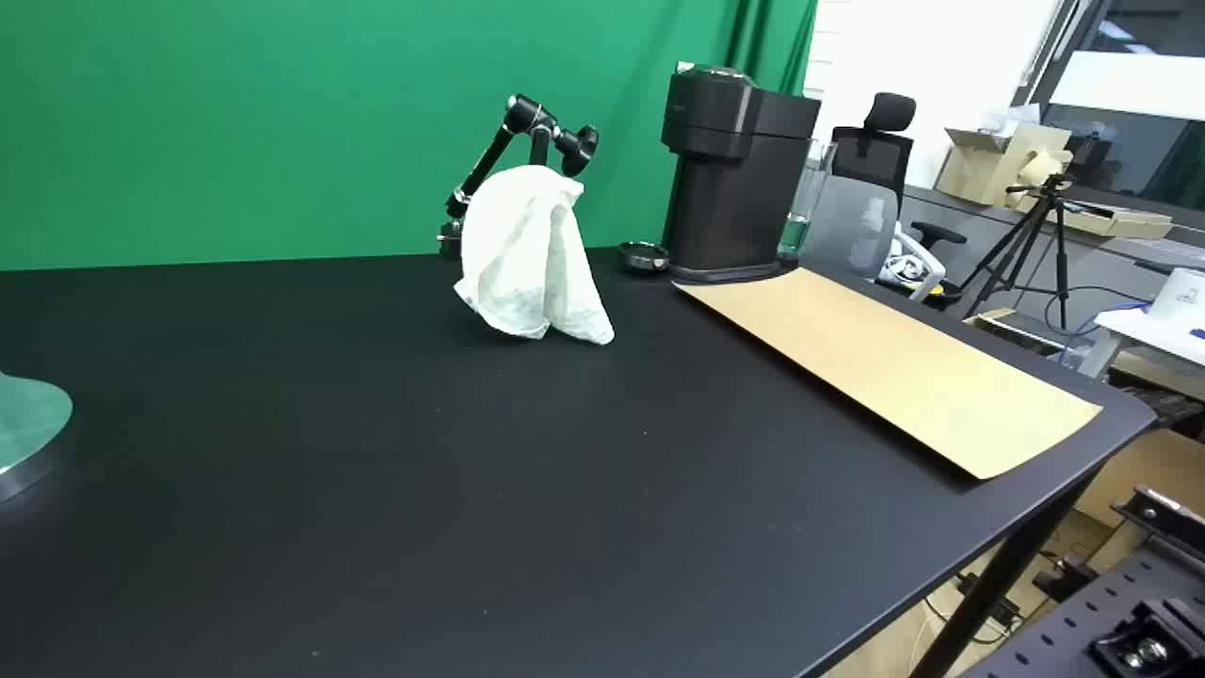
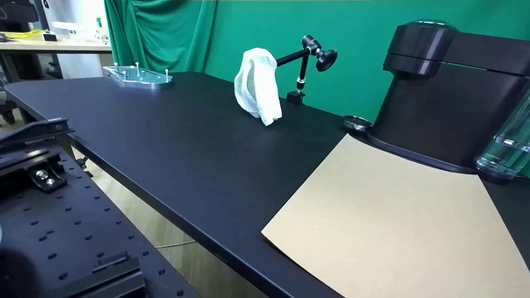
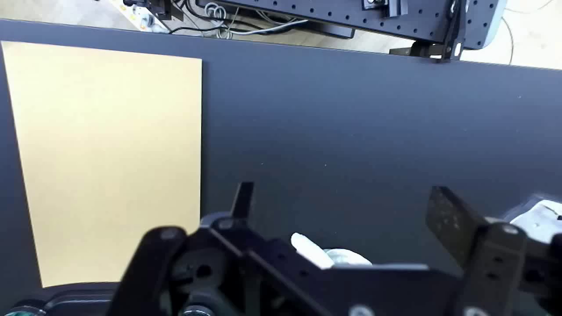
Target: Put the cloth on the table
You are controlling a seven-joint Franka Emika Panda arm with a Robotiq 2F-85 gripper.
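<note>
A white cloth hangs draped over a black jointed stand arm [image 1: 485, 168] at the back of the black table [image 1: 424, 471]. The cloth shows in both exterior views [image 1: 527, 245] [image 2: 265, 89], its lower end hanging close to the tabletop; I cannot tell whether it touches. In the wrist view a small part of the cloth [image 3: 311, 251] shows at the bottom, mostly hidden behind the gripper body. My gripper [image 3: 342, 189] is open, its fingers wide apart with nothing between them. The gripper does not show in either exterior view.
A black coffee machine [image 1: 720, 179] with a clear water tank [image 2: 507, 145] stands at the back. A small dark round dish [image 1: 644, 256] sits beside it. A tan sheet [image 2: 393, 223] lies in front of the machine. A clear plate with white posts [image 2: 138, 78] lies at the table's far end.
</note>
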